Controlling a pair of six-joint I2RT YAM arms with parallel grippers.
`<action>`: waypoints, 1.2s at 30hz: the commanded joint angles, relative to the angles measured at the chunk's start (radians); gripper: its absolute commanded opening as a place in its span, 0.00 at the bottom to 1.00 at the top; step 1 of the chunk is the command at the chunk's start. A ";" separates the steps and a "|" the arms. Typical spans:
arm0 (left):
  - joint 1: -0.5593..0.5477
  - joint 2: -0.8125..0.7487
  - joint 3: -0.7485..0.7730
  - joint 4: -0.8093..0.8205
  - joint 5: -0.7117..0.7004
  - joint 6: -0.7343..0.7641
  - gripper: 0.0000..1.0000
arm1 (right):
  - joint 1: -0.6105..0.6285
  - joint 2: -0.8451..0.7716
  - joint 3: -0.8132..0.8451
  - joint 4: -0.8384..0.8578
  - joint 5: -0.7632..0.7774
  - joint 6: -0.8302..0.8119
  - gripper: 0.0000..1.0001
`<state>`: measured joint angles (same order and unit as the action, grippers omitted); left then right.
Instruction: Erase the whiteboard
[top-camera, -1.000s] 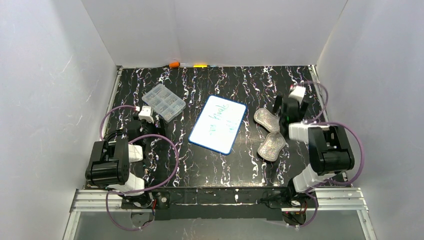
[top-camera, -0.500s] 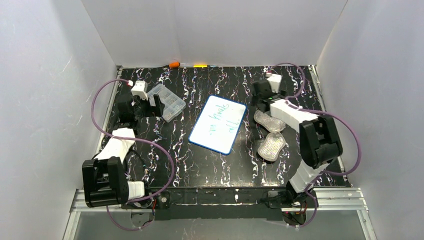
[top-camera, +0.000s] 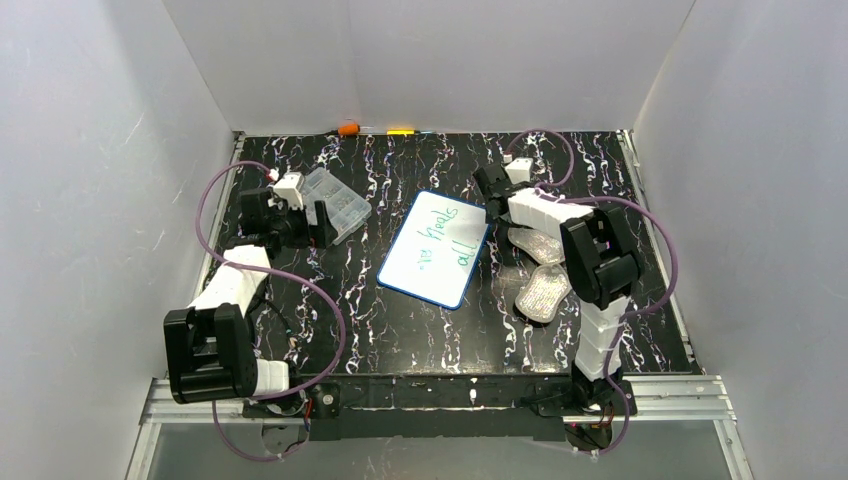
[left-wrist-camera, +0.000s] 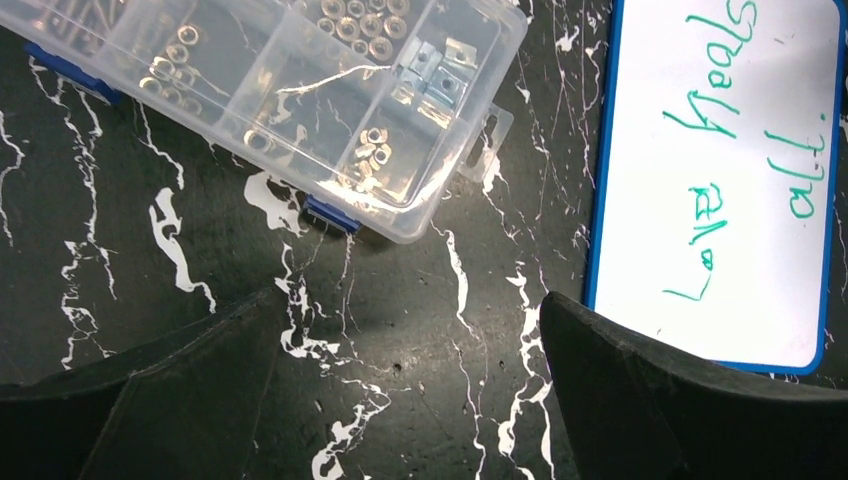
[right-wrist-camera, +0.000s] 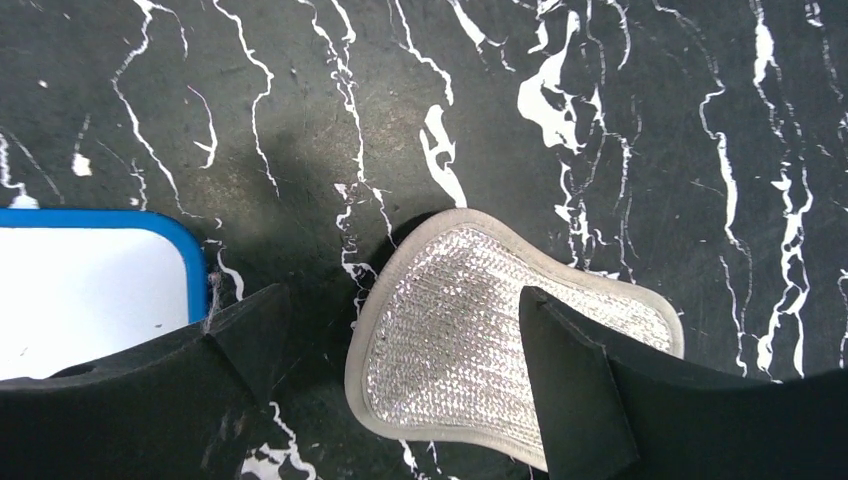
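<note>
**Both claws spread wide, either side of the written-on whiteboard**

In the top view the whiteboard (top-camera: 437, 248) lies flat and skewed at the centre of the black marbled table (top-camera: 400, 330), with green handwriting on it. The right gripper (top-camera: 492, 200) hovers at the board's upper right corner, fingers apart. Its wrist view shows the blue-rimmed corner at the left edge and a grey pad (right-wrist-camera: 480, 340) in the gap between the fingers. The left gripper (top-camera: 312, 212), equally spread, sits at centre left by the clear compartment box (top-camera: 338, 205), with the board apart to its right.
</note>
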<state>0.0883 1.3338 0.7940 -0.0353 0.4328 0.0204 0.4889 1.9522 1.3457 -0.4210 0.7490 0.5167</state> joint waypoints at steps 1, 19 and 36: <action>-0.027 -0.018 0.024 -0.072 0.020 0.029 0.99 | -0.006 0.031 0.028 0.007 -0.010 -0.018 0.90; -0.255 0.109 0.086 -0.144 -0.096 0.104 0.99 | -0.086 -0.017 -0.106 0.076 -0.187 -0.055 0.17; -0.388 0.273 0.166 -0.213 -0.089 0.266 0.93 | 0.034 0.041 0.233 0.011 -0.249 -0.190 0.01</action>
<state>-0.2722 1.6592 0.9878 -0.2146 0.3393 0.1635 0.5381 1.8988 1.3720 -0.3836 0.4465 0.3946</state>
